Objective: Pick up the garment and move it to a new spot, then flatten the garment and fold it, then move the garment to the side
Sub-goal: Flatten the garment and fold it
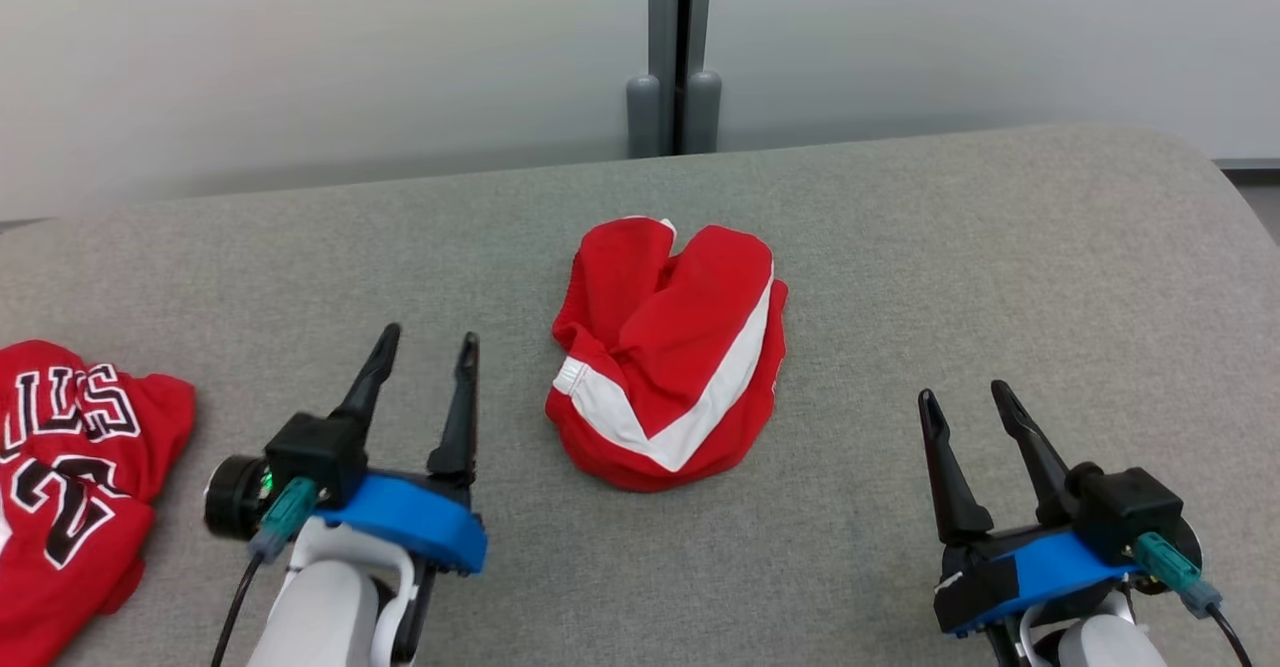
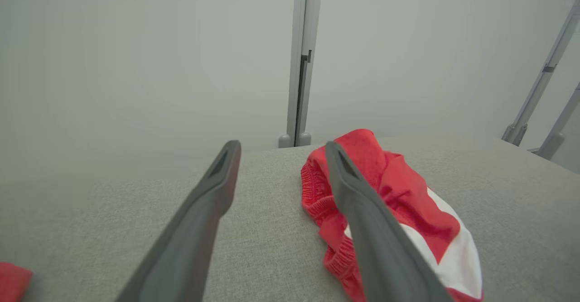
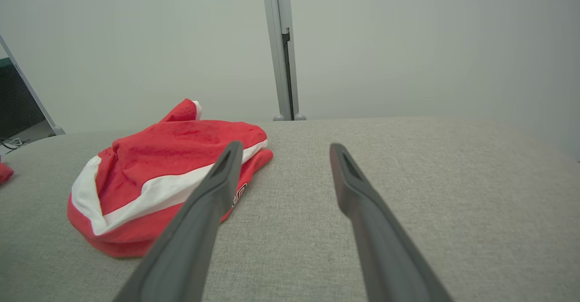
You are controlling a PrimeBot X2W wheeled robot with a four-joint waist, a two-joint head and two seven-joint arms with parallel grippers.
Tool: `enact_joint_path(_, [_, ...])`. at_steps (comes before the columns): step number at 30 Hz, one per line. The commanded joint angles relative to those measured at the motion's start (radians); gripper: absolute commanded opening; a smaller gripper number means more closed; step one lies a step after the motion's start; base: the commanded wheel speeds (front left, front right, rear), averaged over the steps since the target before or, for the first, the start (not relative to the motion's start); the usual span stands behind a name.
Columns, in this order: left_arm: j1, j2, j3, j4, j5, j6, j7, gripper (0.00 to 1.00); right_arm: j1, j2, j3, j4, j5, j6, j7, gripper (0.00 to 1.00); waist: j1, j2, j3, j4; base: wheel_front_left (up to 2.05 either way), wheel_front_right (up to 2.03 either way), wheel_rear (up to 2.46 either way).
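You are looking at the red shorts [image 1: 665, 347] lying crumpled in a heap at the centre of the head view, on the grey fabric surface [image 1: 950, 247], with a white stripe bending in a V across them. Your left gripper [image 1: 429, 337] is sitting at the lower left of that frame, just left of the heap, its fingers standing apart and gripping nothing. Your right gripper [image 1: 965, 394] is sitting at the lower right, farther from the shorts, its fingers likewise spread and empty. Bare grey cloth is showing between each gripper and the heap. A red jersey [image 1: 70, 467] with black-and-white lettering is lying at the left edge, beside the left arm and well apart from the shorts. A grey post [image 1: 675, 47] is rising against the pale wall [image 1: 300, 47] at the top centre, behind the surface. In the left wrist view the elastic waistband is facing the camera, and the right-hand finger is overlapping the shorts in the picture.
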Motion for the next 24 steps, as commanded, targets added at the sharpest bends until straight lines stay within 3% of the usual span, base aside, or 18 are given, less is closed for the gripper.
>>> enact_joint_path(1, [-0.029, 0.001, -0.014, 0.012, -0.005, -0.007, 0.008, 1.00, -0.015, -0.004, 0.004, -0.001, 0.006, 0.000, -0.005, 1.00, 0.0000, 0.0000, 0.008, -0.004, 0.00, 0.00, 0.00])
enact_joint_path(11, [-0.158, 0.017, -0.184, 0.158, -0.065, -0.023, 0.077, 1.00, -0.054, -0.004, 0.026, 0.012, 0.026, 0.000, -0.011, 1.00, 0.0000, 0.0000, 0.077, -0.050, 0.00, 0.00, 0.00])
enact_joint_path(24, [-0.269, 0.055, -0.369, 0.362, -0.201, -0.021, 0.079, 1.00, -0.089, -0.004, 0.036, 0.021, 0.039, 0.000, -0.013, 1.00, 0.0000, 0.0000, 0.120, -0.088, 0.00, 0.00, 0.00])
